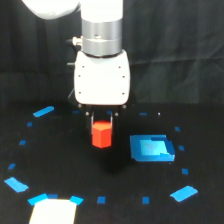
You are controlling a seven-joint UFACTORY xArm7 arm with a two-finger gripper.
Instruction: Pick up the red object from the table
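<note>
Exterior view showed the single white robot arm coming down from the top of the frame, its silver wrist ring sitting above a boxy white gripper housing [102, 80]. Below that housing the gripper [102, 119] pointed straight down, with only the short dark stubs of its fingers showing on either side of the small red-orange stubby block [101, 134]. The block's upper end sat tucked between those fingers, right under the housing, and its faceted body hung below them. The jaws appeared drawn in against the block's sides, holding it, though the blur and the dark fingers made the contact itself hard to make out. Whether the block's lower end touched the black matte table [60, 160] or hung just clear of it could not be told; a faint dark patch lay on the surface beneath it. Small blue tape marks [101, 200] dotted the table in a ring around the arm. A flat blue square pad [151, 148] lay just beside the block toward the exterior view's right, apart from it. At the bottom edge, toward the exterior view's left, a pale cream shape [51, 212] sat among blue tape pieces.
</note>
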